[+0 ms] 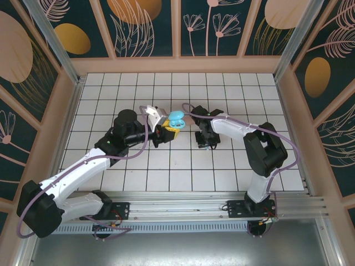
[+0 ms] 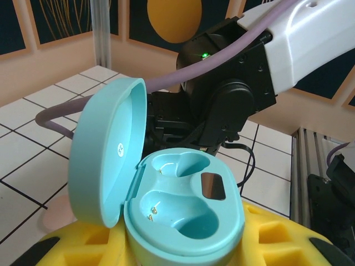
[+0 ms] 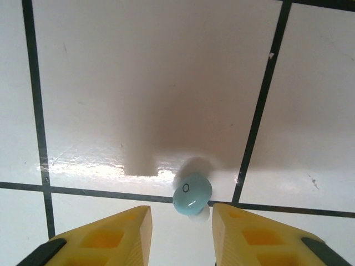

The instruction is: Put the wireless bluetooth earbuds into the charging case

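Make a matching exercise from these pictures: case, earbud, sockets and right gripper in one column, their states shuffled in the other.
Column one:
1. case
2. earbud
3. sockets
4. right gripper

Column two:
A. empty
B. open, one finger on either side of the earbud
C. clamped in the left gripper, lid up
D. lying on the tiles

Pairs: 1-C, 2-D, 3-A, 4-B.
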Controlling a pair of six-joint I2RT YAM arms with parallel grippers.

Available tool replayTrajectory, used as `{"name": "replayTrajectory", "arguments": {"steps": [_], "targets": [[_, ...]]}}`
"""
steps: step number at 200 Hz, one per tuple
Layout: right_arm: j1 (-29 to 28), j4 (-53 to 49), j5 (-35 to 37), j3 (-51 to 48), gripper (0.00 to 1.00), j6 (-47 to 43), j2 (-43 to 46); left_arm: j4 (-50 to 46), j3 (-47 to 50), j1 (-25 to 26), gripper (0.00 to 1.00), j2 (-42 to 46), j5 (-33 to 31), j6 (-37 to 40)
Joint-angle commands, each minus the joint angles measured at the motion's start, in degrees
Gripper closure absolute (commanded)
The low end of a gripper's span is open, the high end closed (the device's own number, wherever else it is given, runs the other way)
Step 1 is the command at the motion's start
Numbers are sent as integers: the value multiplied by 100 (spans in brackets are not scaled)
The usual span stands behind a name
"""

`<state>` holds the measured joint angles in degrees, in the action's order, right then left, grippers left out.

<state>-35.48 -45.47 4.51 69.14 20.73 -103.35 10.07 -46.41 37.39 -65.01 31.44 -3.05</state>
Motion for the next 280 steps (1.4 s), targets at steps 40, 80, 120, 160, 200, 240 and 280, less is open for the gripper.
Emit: {"name": "replayTrajectory", "arguments": {"steps": [40,80,120,160,200,240,280], "targets": [[-81,-287,219,205,71,561,-86,-75,35,-34,88,189,-14,116],[-88,-269,228,178,72,615,-228,-75,71,-38,88,208,-16,111],[-85,-234,260,178,72,638,-338,-66,75,-39,88,217,-13,106],[-81,-203,261,178,73,612,-464,-75,95,-34,88,233,-21,107],[-81,-168,269,174,76,592,-533,-84,97,-38,88,244,-29,114],[-77,-167,322,213,82,563,-442,-84,91,-38,88,244,-37,120],[-47,-55,170,84,84,511,231,-110,72,-38,88,241,-61,131]]}}
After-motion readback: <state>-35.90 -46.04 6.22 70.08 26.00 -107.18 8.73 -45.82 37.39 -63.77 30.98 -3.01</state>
